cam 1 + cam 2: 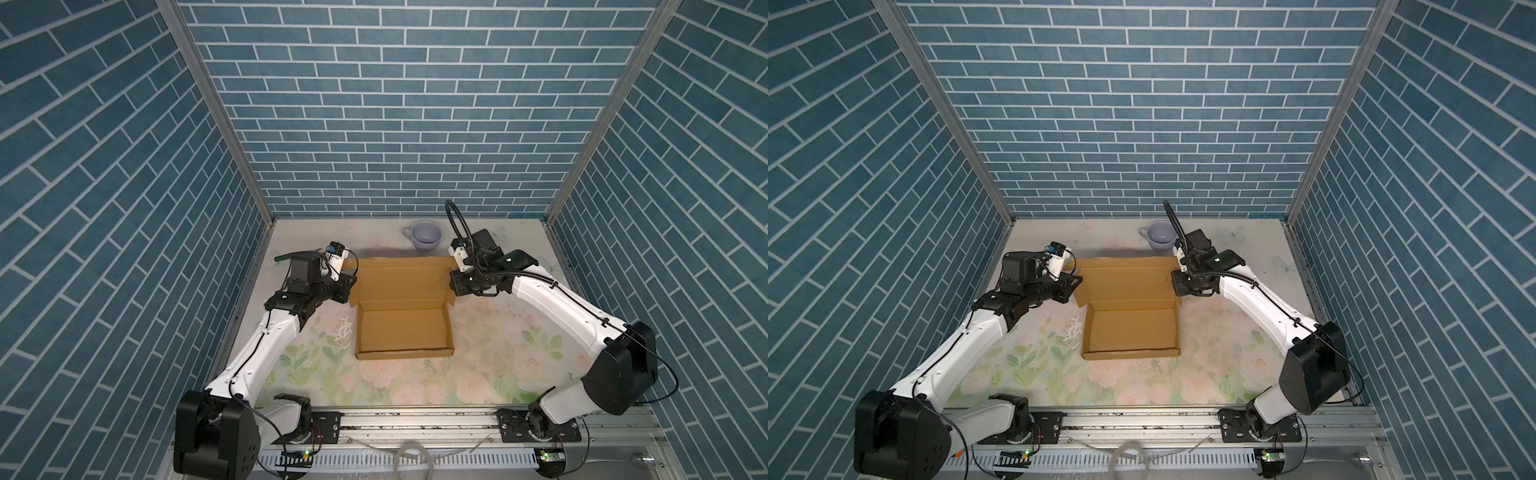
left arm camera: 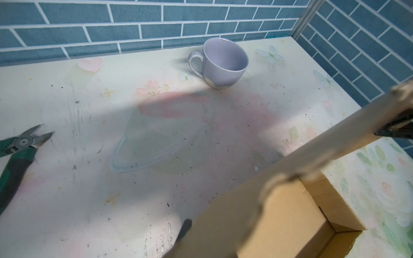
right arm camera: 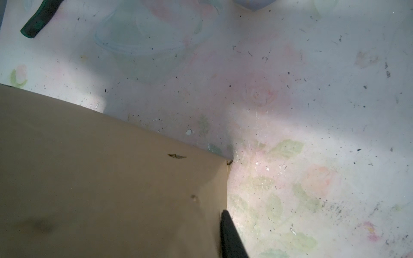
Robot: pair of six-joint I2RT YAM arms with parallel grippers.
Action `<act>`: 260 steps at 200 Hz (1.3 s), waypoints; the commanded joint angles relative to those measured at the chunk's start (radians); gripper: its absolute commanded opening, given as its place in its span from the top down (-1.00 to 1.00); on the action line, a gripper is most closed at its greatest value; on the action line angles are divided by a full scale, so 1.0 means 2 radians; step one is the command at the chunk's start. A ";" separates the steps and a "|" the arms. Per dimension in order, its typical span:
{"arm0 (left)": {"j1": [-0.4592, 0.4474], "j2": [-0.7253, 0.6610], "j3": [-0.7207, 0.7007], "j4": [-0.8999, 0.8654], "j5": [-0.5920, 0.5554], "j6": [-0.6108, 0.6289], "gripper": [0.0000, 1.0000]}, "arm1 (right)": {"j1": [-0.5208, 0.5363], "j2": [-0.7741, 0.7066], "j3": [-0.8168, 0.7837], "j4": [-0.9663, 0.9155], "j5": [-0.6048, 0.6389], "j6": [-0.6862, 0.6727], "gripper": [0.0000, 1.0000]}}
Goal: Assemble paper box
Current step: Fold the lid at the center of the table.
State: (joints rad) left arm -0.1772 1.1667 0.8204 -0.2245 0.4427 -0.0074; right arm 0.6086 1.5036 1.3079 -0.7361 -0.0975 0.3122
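1. The paper box (image 1: pixel 403 328) is set in the middle of the table (image 1: pixel 498 353), its tray formed and open and its lid raised at the far side.
2. The left gripper (image 1: pixel 348 284) is seen with fingers on either side of the lid's left flap, apparently pinched on it. Only one finger of the right gripper (image 1: pixel 454 286) is shown, against the lid's right edge, so its hold cannot be told.
3. The cardboard is judged light, stiff in its panels, weak at the creases and easily slid. It is best pinched at the lid's side flaps.
4. No print or label is found on it.
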 commanded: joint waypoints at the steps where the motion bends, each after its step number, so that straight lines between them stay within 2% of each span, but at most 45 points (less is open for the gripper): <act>1: -0.004 -0.014 -0.016 0.019 0.003 -0.024 0.74 | 0.007 -0.018 -0.026 0.028 0.020 0.032 0.77; 29: -0.020 -0.034 -0.046 0.063 -0.018 -0.039 1.00 | 0.013 -0.034 -0.053 0.053 0.037 0.045 0.95; 60: -0.045 -0.036 -0.075 0.136 -0.060 -0.061 1.00 | 0.014 -0.069 -0.091 0.100 0.070 0.042 1.00; 115: -0.081 0.005 -0.075 0.255 -0.114 -0.073 1.00 | 0.014 -0.104 -0.121 0.180 0.096 0.012 1.00; 170: -0.101 0.013 -0.179 0.411 -0.143 -0.108 1.00 | 0.014 -0.149 -0.247 0.306 0.098 0.039 1.00; 195: -0.116 0.036 -0.206 0.450 -0.165 -0.104 1.00 | 0.014 -0.153 -0.286 0.360 0.094 0.056 1.00; 232: -0.121 0.068 -0.228 0.507 -0.169 -0.114 1.00 | 0.016 -0.161 -0.276 0.356 0.086 0.087 1.00; 260: -0.123 0.068 -0.250 0.530 -0.172 -0.115 1.00 | 0.016 -0.177 -0.252 0.327 0.085 0.102 1.00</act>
State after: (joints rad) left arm -0.4126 1.2881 0.3767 0.8131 0.1078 -0.2157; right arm 0.6334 1.1995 0.7559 -0.0868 0.0898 0.4381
